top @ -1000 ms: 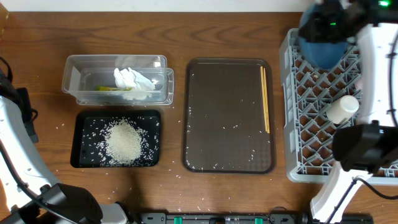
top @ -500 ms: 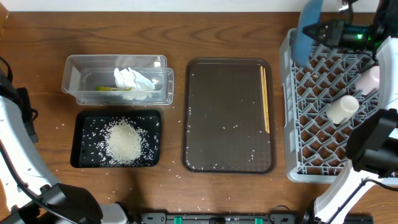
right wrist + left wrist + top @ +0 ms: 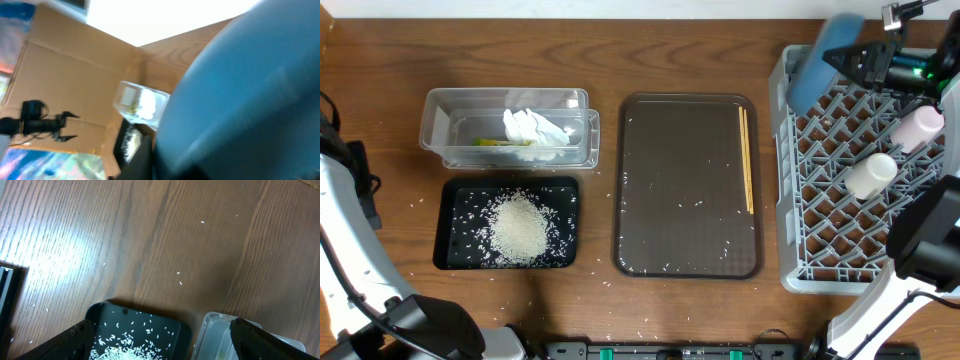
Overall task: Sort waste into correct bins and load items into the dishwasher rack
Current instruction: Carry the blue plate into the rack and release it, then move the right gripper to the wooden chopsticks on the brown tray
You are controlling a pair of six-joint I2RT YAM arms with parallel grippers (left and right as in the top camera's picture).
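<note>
Within the last second the large blue dish has been turned from lying flat to standing on edge over the far left corner of the grey dishwasher rack. It is being let go by the right gripper, whose jaws are starting to open. The pink cup and white cup are already racked. The chopsticks are left on the brown tray. The left gripper is held with jaws apart above the table beside the black tray.

Overhead is evenly lit with soft shadows. Glare whitens the table in the left wrist view. Right wrist: blue dish blurred, top overexposed.
</note>
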